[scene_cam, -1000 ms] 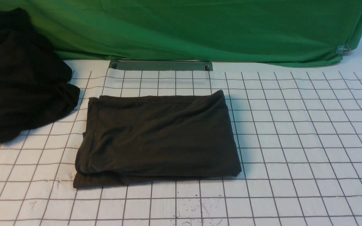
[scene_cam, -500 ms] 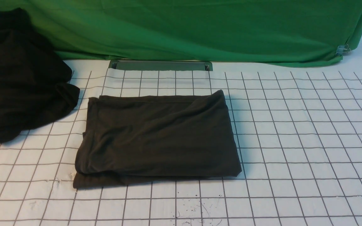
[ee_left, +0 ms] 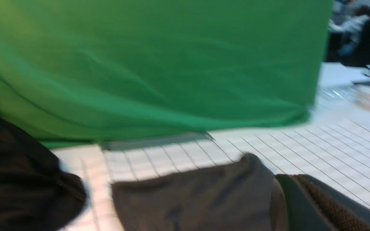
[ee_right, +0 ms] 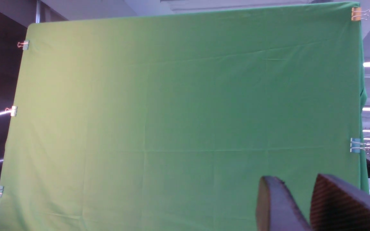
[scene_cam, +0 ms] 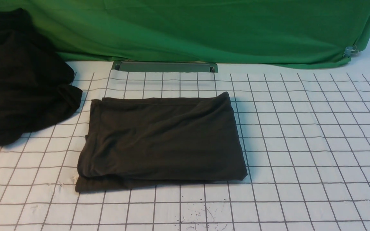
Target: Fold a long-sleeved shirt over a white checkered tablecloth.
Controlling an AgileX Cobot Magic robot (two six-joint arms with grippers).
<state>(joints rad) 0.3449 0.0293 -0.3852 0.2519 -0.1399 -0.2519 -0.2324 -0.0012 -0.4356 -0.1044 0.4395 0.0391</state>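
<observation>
Front view: nearest the camera lies bare white checkered tablecloth with a few small dark specks on it, and just beyond, left of centre, the long-sleeved shirt rests flat on that cloth, folded into a compact rectangle with a lower layer peeking out along its near edge. Farther back and to the left, a crumpled black garment sits partly on the grid, apart from the shirt. Behind the shirt a grey slot lies at the cloth's far edge, and the green backdrop closes the scene. Neither arm appears here. In the left wrist view the left gripper shows both blurred fingers, clenched shut, empty. The right gripper points at the backdrop, its fingers slightly parted, holding nothing.
</observation>
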